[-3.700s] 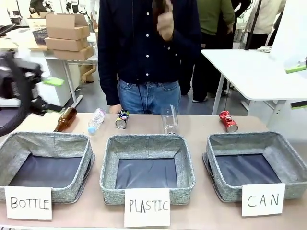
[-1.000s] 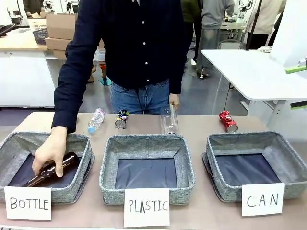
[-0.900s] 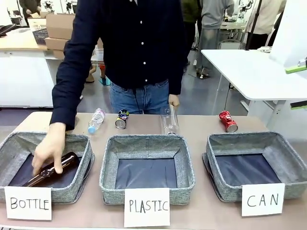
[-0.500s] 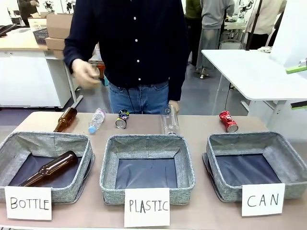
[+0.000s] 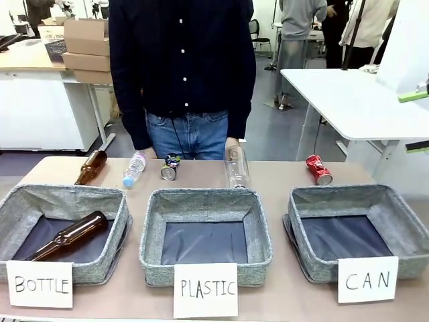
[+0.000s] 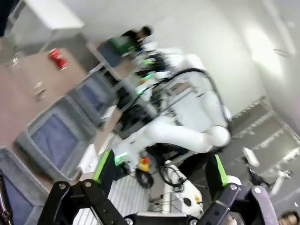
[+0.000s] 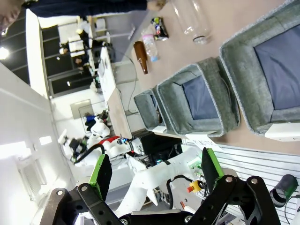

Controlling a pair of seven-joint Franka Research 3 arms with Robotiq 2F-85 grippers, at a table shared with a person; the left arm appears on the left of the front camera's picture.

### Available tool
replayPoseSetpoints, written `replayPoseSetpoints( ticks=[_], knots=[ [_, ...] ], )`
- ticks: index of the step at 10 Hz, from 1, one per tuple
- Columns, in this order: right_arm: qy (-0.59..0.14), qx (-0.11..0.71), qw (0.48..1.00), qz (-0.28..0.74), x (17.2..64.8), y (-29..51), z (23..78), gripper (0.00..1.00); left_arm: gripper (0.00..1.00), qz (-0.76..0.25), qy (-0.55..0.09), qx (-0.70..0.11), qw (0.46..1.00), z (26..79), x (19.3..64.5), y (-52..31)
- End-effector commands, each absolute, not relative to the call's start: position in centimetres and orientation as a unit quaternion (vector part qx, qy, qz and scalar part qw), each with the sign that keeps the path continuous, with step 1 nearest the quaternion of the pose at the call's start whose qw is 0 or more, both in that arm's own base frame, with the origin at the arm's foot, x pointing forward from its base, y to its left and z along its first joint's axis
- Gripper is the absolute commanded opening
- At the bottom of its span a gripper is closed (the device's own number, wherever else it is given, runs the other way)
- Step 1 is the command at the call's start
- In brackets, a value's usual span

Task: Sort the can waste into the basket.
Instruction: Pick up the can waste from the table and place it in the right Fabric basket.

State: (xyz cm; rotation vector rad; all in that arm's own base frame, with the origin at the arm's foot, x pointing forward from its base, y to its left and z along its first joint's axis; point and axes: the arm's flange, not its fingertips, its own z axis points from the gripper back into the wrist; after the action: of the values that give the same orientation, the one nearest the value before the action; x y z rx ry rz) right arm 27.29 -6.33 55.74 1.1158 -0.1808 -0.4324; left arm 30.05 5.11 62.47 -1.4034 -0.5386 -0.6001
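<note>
**Grippers.** Left gripper (image 6: 161, 168): fingers spread wide apart, nothing between the green pads. Right gripper (image 7: 155, 168): same condition, fingers apart with nothing between them. Both grippers are well above the table.

**Basket.** The basket (image 5: 338, 192) stands at the near right corner of the table (image 5: 281, 178). The white sign reading "CAN" (image 5: 367, 280) leans against its near wall. Its dark lining is bare.

**Can waste.**
- Red can (image 5: 319, 170) – lies on the table by the far edge, toward the right. It is just behind the basket's far rim and outside the basket.
- Dark printed can (image 5: 171, 167) – lies by the far edge, left of the middle. It sits between a small plastic bottle (image 5: 135, 168) and a large clear bottle (image 5: 236, 168), well apart from the basket.

**Other items.** The bin signed "PLASTIC" (image 5: 205, 198) stands at the middle of the near edge. The bin signed "BOTTLE" (image 5: 67, 194) stands at the near left corner and has one brown bottle (image 5: 67, 236) lying in it. A second brown bottle (image 5: 90, 167) lies by the far left corner. A person stands at the far edge, with one hand (image 5: 232, 143) at the far end of the large clear bottle.
</note>
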Motion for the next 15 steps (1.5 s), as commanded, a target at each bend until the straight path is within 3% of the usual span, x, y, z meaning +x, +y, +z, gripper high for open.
replayPoseSetpoints(
  ticks=[1,4,7,8,9,10,12,13,14,15],
  knots=[
    [-0.092,0.536,0.817,-0.193,27.5,-6.4,55.8,1.0,1.0,-0.207,-0.194,-0.518,0.807,61.6,38.2,-1.3],
    [-0.092,0.536,0.817,-0.193,27.5,-6.4,55.8,1.0,1.0,-0.126,-0.118,-0.346,0.922,56.6,47.8,-9.5],
    [-0.092,0.536,0.817,-0.193,27.5,-6.4,55.8,1.0,1.0,-0.142,-0.129,-0.203,0.96,50.1,52.2,-16.9],
    [-0.092,0.536,0.817,-0.193,27.5,-6.4,55.8,1.0,1.0,-0.154,-0.091,-0.198,0.964,47.8,52.1,-18.1],
    [-0.092,0.536,0.817,-0.193,27.5,-6.4,55.8,1.0,1.0,-0.158,0.016,-0.335,0.929,47.6,51.2,-17.7],
    [-0.092,0.536,0.817,-0.193,27.5,-6.4,55.8,1.0,1.0,-0.152,-0.138,-0.203,0.957,47.7,51.4,-18.1],
    [-0.092,0.536,0.817,-0.193,27.5,-6.4,55.8,1.0,1.0,-0.152,-0.138,-0.203,0.957,47.7,51.4,-18.1],
    [-0.092,0.536,0.817,-0.193,27.5,-6.4,55.8,1.0,1.0,-0.163,-0.094,-0.235,0.954,46.2,51.5,-19.1],
    [-0.092,0.536,0.817,-0.193,27.5,-6.4,55.8,1.0,1.0,-0.115,-0.138,-0.166,0.97,44.8,51.9,-21.0],
    [-0.092,0.536,0.817,-0.193,27.5,-6.4,55.8,1.0,1.0,-0.114,-0.132,-0.12,0.977,43.5,53.4,-23.4]
  ],
)
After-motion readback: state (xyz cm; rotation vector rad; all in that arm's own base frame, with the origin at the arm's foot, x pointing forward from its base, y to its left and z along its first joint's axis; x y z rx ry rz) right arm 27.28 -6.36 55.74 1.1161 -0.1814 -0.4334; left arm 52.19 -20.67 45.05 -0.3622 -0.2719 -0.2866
